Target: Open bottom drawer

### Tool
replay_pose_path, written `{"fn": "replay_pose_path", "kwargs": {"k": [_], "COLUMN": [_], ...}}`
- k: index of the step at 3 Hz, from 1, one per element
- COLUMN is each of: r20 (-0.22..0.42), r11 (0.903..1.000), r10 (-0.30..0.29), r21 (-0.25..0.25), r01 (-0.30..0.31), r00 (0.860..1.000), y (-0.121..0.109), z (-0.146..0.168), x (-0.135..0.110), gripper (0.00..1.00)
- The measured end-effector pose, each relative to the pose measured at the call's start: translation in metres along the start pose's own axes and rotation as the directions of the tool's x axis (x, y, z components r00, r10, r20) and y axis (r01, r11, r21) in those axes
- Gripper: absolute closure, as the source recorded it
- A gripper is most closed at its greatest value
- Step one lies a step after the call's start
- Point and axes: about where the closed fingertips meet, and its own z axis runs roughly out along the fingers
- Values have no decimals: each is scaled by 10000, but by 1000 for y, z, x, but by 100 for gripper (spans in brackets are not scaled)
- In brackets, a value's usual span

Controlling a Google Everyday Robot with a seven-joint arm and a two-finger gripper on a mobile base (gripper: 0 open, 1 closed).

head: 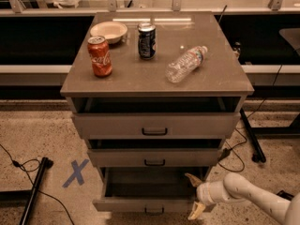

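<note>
The bottom drawer (150, 204) is the lowest of three grey drawers in the cabinet. It stands pulled out, its dark inside showing, with a small black handle (154, 211) at the centre of its front. My gripper (192, 196) is at the drawer's right front corner, right of the handle and slightly above it. Its pale fingers (194, 212) are spread, one above the drawer's rim and one below by the front. They hold nothing. The white arm (253, 198) comes in from the lower right.
The top drawer (154, 124) and middle drawer (154, 157) are each pulled out a little. On the cabinet top stand a red can (100, 56), a dark can (146, 41), a bowl (108, 31) and a lying plastic bottle (185, 63). A blue X (76, 173), cables and a black pole mark the floor.
</note>
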Motion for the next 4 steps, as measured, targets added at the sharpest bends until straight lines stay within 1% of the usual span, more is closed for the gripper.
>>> {"fn": "replay_pose_path", "kwargs": {"k": [1, 2, 3, 4], "r20": [22, 120, 214, 248], "r11": [9993, 9975, 9952, 9959], "r10": [314, 655, 872, 727], "r21": [199, 266, 429, 526], "r01": [-314, -658, -881, -739], "r00": [9995, 9978, 9960, 9970], "y": [-23, -44, -62, -70], "z": [8, 18, 33, 48], "x": [3, 5, 14, 23], "gripper": [25, 49, 67, 66]}}
